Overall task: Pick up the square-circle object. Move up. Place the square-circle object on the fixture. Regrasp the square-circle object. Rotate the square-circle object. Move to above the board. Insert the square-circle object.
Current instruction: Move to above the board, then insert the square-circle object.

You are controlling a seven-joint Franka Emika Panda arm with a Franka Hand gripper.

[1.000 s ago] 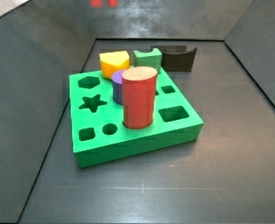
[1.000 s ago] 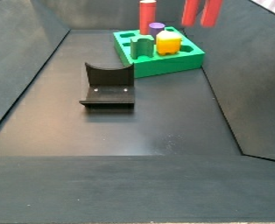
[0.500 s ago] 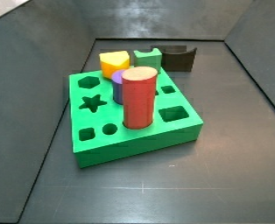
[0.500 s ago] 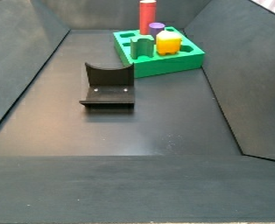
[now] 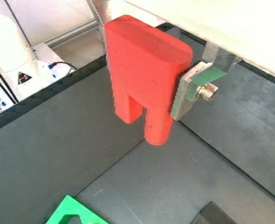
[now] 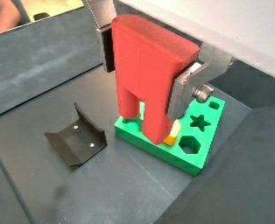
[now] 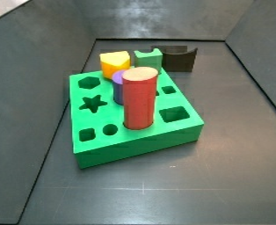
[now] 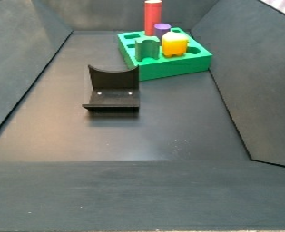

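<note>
The square-circle object (image 5: 137, 66) is a flat red piece with two legs, one squarish and one round. My gripper (image 5: 151, 92) is shut on it and holds it high above the floor, legs down. One silver finger (image 5: 185, 94) presses on its side; the opposite finger is hidden behind the piece. It also shows held in a wrist view (image 6: 146, 66), above the green board (image 6: 199, 144) and the fixture (image 6: 75, 140). Gripper and piece are out of view in both side views. The board (image 7: 105, 145) lies on the dark floor (image 8: 193, 63).
A tall red cylinder (image 7: 138, 98), a yellow piece (image 7: 113, 61), a purple piece (image 7: 119, 81) and a small green notched block (image 7: 148, 58) stand on the board. The fixture (image 8: 111, 89) stands apart from it. Sloping dark walls ring the floor.
The red piece, seen at the top edge of both side views one second ago, has risen out of those views. Nothing on the floor has moved.
</note>
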